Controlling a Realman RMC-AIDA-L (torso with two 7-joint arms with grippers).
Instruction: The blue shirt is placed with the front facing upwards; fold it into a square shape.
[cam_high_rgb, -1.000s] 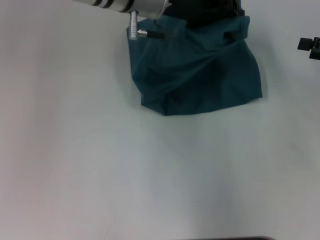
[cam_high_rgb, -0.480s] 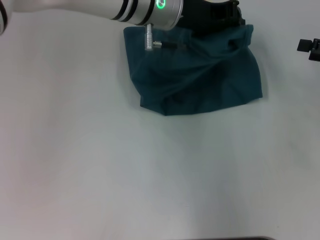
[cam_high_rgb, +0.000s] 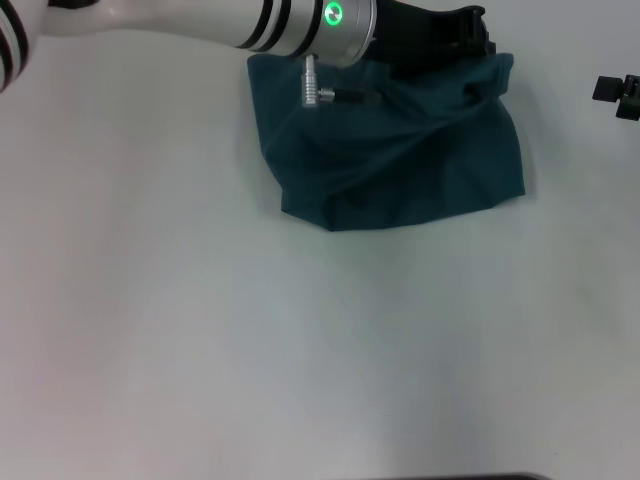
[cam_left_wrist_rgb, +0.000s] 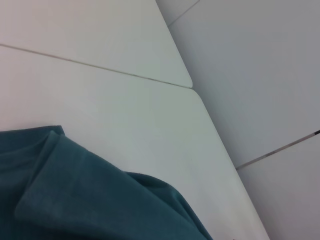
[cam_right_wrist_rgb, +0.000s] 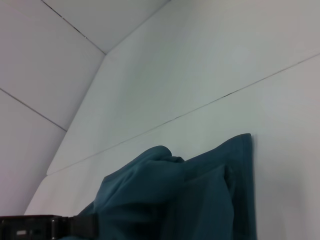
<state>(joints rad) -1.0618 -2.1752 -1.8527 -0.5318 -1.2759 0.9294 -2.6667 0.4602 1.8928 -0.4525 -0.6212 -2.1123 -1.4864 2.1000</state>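
While the counter (cam_high_rgb: 200, 330) lies bare on the near side, the blue shirt (cam_high_rgb: 400, 160) sits far and right of centre, bunched into a rough, creased block.

Over the last second my left arm has slid rightward along its far edge, so I judge the fold unfinished; I cannot tell how the left pincer (cam_high_rgb: 440, 35) stands, and the right pincer (cam_high_rgb: 620, 90) waits at the right edge.

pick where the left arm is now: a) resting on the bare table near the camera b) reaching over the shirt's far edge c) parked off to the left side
b: the left arm stretches across the far edge of the crumpled shirt.
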